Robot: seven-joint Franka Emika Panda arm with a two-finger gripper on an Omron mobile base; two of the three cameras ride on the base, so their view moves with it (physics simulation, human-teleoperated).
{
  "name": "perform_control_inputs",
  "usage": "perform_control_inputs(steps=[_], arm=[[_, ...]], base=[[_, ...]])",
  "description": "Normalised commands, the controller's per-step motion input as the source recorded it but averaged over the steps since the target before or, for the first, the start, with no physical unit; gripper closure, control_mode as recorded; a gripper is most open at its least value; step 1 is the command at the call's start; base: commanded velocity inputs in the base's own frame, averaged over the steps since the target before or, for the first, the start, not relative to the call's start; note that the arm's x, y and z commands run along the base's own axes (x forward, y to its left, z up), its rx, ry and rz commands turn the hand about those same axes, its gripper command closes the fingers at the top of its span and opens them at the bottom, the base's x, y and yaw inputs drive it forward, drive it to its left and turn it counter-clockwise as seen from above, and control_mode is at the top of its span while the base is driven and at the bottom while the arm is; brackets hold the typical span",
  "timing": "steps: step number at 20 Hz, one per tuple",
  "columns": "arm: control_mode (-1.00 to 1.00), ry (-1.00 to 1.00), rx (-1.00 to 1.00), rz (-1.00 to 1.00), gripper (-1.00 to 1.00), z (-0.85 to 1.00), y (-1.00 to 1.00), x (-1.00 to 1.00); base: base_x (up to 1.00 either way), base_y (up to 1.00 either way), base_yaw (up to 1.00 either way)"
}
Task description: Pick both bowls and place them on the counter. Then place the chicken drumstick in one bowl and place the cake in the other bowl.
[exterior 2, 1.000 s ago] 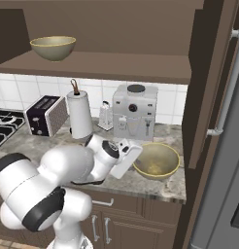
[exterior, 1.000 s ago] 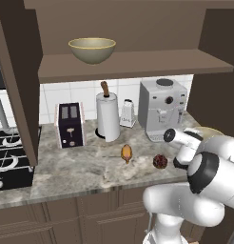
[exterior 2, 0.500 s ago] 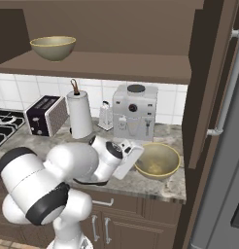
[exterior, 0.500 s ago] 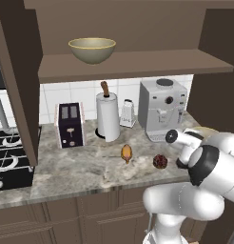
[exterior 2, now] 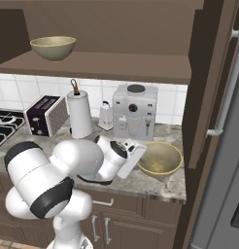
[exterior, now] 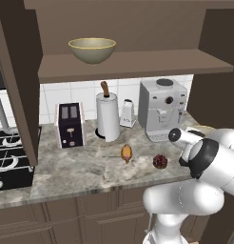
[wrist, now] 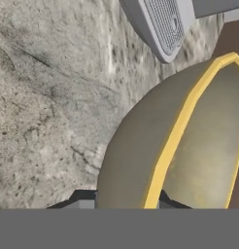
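bowl on counter [exterior 2: 160,158]: in the right base view your wrist covers its left rim; in the left base view you get just a sliver past the arm; in the hand view it runs off the right and bottom edges
gripper [wrist: 127,202]: fingertips mostly lost under the bottom band in the hand view, with the bowl wall between them; contact itself hidden
coffee machine [wrist: 165,22]: hand view cuts it at the top, you see just the drip tray
stove [exterior: 7,157]: cut by the left edge, partly behind the cabinet side
fridge [exterior 2: 223,146]: cut by the right edge
grater [exterior: 127,113]: too small to read detail
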Motion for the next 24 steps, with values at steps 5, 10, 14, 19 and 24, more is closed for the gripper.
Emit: perform_control_inputs(steps=[5,10,14,19,24], arm=[[-1.0,0.04,0.0,0.06,1.0,-0.23,-0.01,0.03],[-1.0,0.05,0.0,0.06,1.0,-0.3,0.0,0.0],[-1.0,0.05,0.0,0.05,1.0,-0.31,0.0,0.0],[-1.0,0.04,0.0,0.02,-1.0,-0.32,0.0,0.0],[-1.0,0.0,0.01,0.0,-1.0,-0.13,0.0,-0.01]], base=[[0.0,0.0,0.0],[0.0,0.0,0.0],[0.0,0.0,0.0],[0.0,0.0,0.0],[0.0,0.0,0.0]])
